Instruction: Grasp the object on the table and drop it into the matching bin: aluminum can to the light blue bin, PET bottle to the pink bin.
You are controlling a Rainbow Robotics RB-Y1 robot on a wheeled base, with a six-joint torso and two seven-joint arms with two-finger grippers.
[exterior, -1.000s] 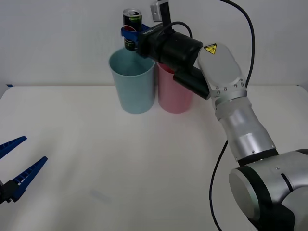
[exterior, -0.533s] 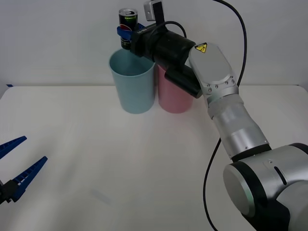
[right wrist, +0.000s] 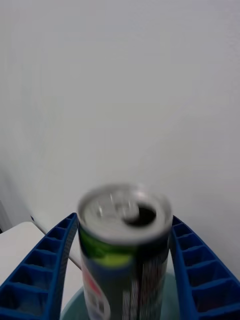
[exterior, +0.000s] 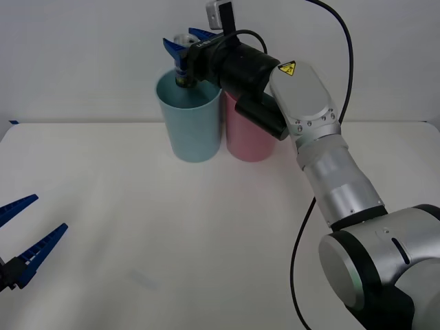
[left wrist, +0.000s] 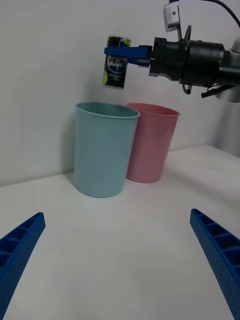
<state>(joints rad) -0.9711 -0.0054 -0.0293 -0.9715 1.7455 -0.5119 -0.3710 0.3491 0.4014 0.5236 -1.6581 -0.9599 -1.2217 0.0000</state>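
Observation:
The aluminum can (exterior: 183, 69), dark with a green band and silver top, hangs loose and slightly tilted just above the mouth of the light blue bin (exterior: 196, 130). My right gripper (exterior: 185, 40) is open over that bin, its blue fingers spread to either side of the can (right wrist: 122, 250), with gaps showing. In the left wrist view the can (left wrist: 116, 70) is still between the right gripper's fingers, above the light blue bin (left wrist: 105, 155). The pink bin (exterior: 247, 137) stands touching it on the right. My left gripper (exterior: 49, 213) waits open low at the near left.
The white table (exterior: 206, 227) stretches bare between the left gripper and the two bins. A white wall rises right behind the bins. The right arm reaches across above the pink bin (left wrist: 150, 145), a black cable looping over it.
The right gripper's fingers have spread open and let go of the can, which has dropped lower toward the light blue bin's mouth. The left arm has not moved.

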